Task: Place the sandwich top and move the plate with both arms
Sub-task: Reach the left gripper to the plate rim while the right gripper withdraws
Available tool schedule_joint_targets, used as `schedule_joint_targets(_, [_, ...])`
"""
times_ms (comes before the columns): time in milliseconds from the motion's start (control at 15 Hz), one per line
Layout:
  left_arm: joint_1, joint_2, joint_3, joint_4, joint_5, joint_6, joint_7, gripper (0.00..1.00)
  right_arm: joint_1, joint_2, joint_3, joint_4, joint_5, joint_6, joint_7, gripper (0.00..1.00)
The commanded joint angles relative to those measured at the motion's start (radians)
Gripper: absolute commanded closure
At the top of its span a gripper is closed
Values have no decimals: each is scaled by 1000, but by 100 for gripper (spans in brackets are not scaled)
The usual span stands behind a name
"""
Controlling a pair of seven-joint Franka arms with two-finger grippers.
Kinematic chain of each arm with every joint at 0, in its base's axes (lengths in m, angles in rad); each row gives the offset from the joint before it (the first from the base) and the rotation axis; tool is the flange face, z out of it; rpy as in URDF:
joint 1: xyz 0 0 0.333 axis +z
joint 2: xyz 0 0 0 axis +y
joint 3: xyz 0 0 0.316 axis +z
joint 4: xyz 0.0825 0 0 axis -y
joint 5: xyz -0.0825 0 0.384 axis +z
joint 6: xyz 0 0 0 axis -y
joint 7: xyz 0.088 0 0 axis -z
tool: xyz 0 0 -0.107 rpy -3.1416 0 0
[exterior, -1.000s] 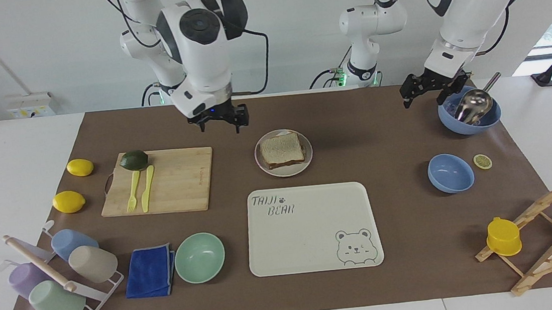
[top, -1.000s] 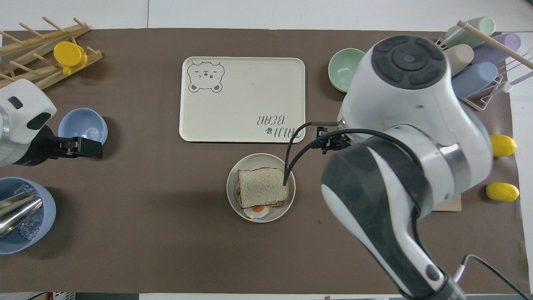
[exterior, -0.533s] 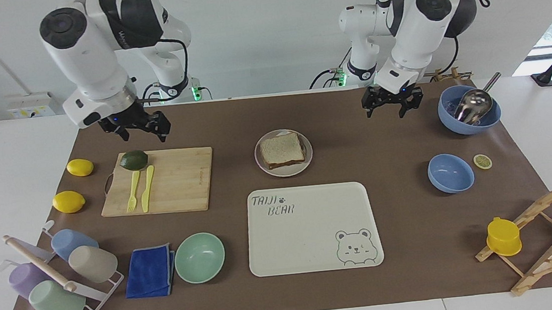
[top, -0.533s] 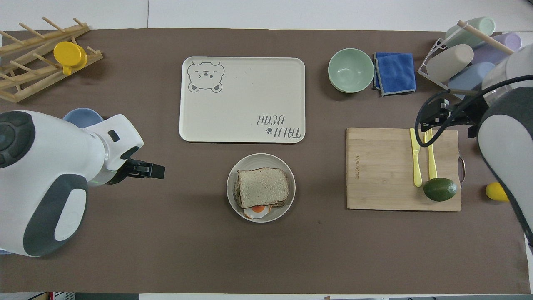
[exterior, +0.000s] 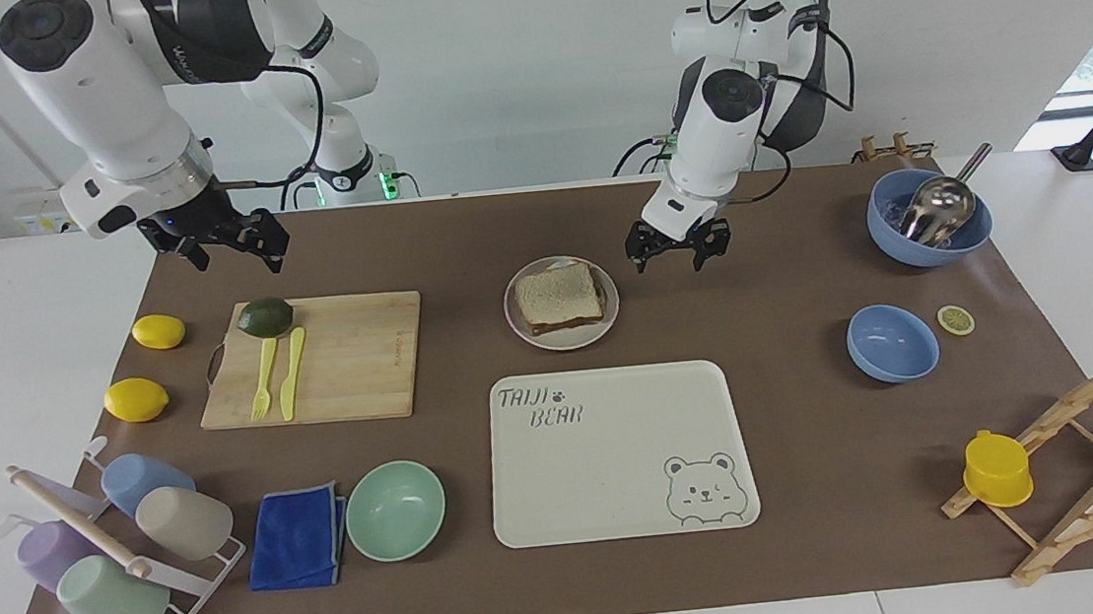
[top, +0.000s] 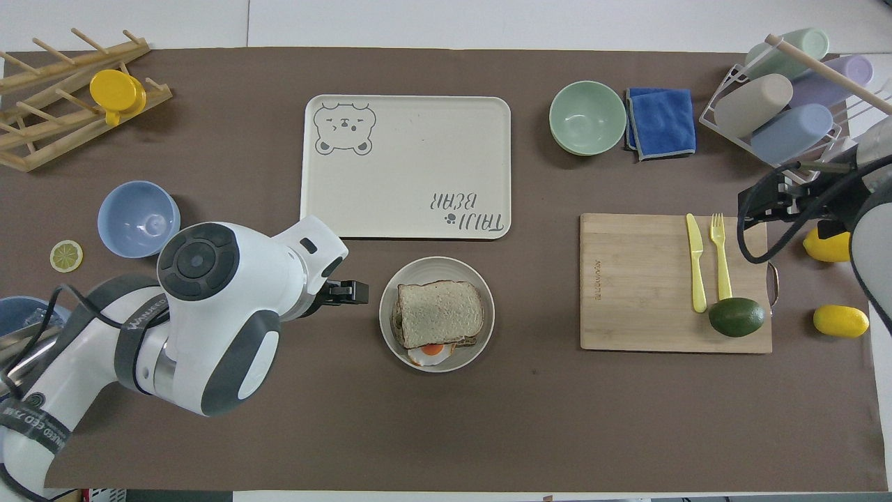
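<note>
Roughly speaking, the next move turns on how far each claw stands from the plate, so we read the facing view from its left edge across.

At the upper left of that frame the right claw hangs in the air with its fingers released and nothing between them. It is over the brown mat, just above the avocado end of the cutting board as the frame shows it. We judge it well apart from the plate.

At the centre of the frame sits the plate, resting on the surface between the cutting board and the left claw. The sandwich top already lies on it, flat on the stack. In the overhead view a fried egg peeks out under the slice at the plate's lower edge. The bear tray lies directly below the plate in the frame.

Right of centre, the left claw hovers above the table a short way from the plate's rim, also open and empty; we cannot see it touching.

In our judgement the bread step is done and the two-arm carry remains. The plate is round, so no axis matters. Each arm should take the rim point facing it, and the right arm must first cross over the board.
</note>
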Motion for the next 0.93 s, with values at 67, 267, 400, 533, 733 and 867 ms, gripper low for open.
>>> schedule_joint_targets(67, [-40,16,15,-53,-23,82,-60,7,-3,-40,-40,-54,-1,50,-140,0])
schedule_joint_targets(267, [-69,19,17,-128,-63,204,-100,15,1,-54,-51,-68,1,54,-131,0])
schedule_joint_targets(400, [-80,48,15,-141,-68,250,-132,20,1,-57,-51,-68,-1,52,-131,0])
schedule_joint_targets(533, [-92,53,15,-139,-91,260,-132,23,1,-57,-51,-68,-1,52,-131,0])
schedule_joint_targets(733, [-105,72,15,-139,-94,280,-134,34,-22,-56,-42,-62,-1,54,-135,0])
schedule_joint_targets(867, [-109,79,15,-139,-94,290,-134,40,-23,-59,-46,-62,1,37,-137,0])
